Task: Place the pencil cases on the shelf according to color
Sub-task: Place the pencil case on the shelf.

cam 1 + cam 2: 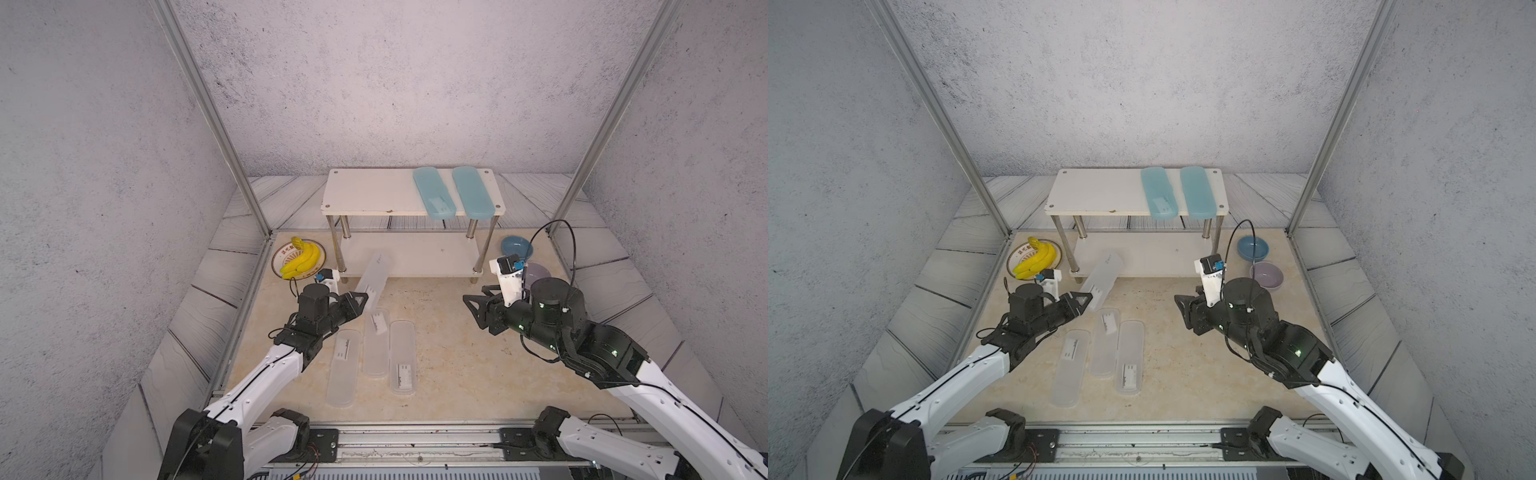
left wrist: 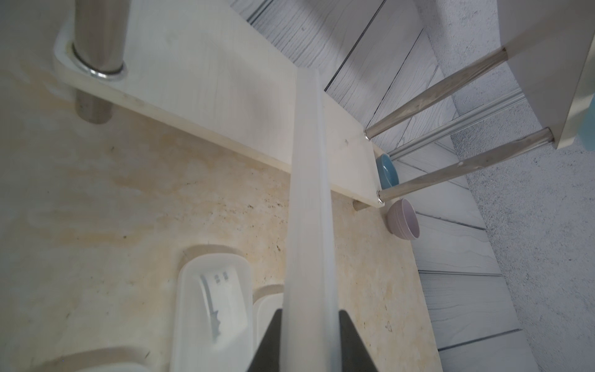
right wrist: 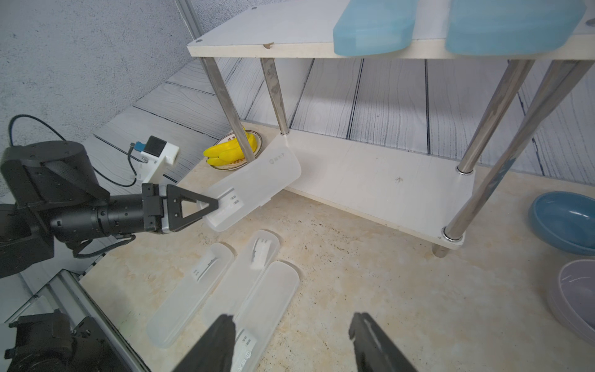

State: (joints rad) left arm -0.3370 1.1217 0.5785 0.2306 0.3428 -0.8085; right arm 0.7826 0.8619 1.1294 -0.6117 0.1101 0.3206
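Left gripper (image 1: 365,296) is clamped on a clear case (image 1: 374,274), its far end over the left of the shelf's (image 1: 374,211) lower board (image 1: 419,254). Right gripper (image 3: 291,317) hangs empty, jaws apart. Two blue cases (image 1: 433,193) lie on the top board (image 1: 365,189); three clear cases (image 1: 376,347) lie on the table (image 1: 457,365).

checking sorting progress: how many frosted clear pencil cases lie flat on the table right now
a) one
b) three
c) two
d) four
b: the left case, middle case and right case lie flat on the table, while the fourth case is clamped in the left gripper, its far end over the shelf's lower board.
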